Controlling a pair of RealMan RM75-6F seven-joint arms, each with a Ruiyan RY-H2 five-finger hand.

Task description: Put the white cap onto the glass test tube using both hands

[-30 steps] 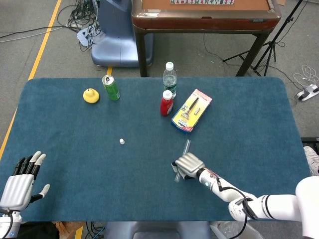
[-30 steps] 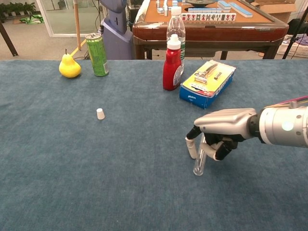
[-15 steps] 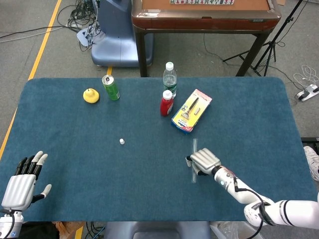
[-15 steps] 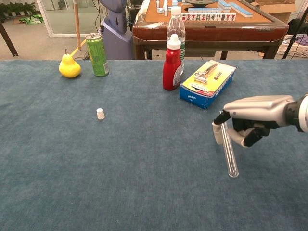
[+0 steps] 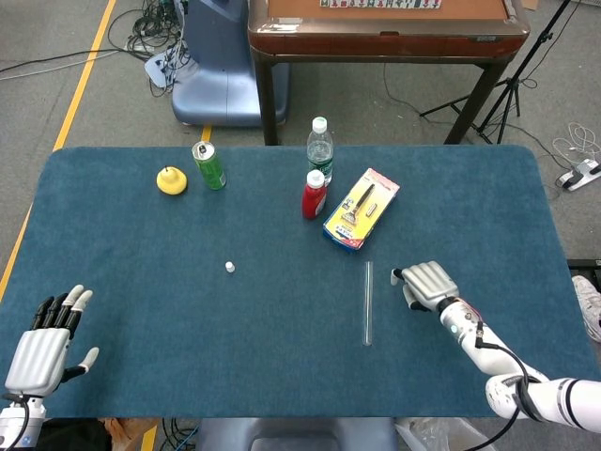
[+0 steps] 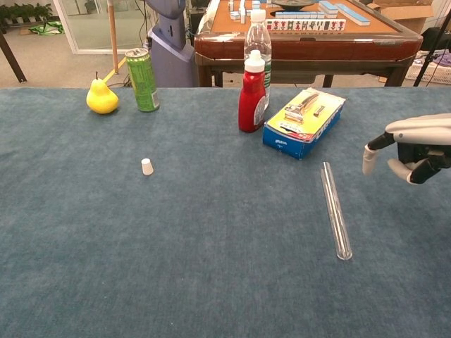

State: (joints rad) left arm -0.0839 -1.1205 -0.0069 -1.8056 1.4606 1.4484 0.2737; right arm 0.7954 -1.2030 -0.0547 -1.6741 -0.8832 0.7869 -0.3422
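Working across the blue-covered counter, we have both hands empty: our right hand hovers just beside the tube with its fingers loosely curled under and nothing in them, and our left hand sits at the near left corner, fingers apart, well away from everything. Lying flat on the cloth, the glass test tube is between the blue box and the near edge, apart from our right hand. We judge it light, stiff, smooth and breakable; it is round, so it would likely roll under a nudge, and a hard squeeze could crack it. Pinching it gently near the middle of its length, from both sides, seems safest, leaving the open end free for capping. Standing alone near the counter's centre-left, the white cap is tiny and light, easy to knock over or fumble; a fingertip pinch on its sides looks best for our left hand.
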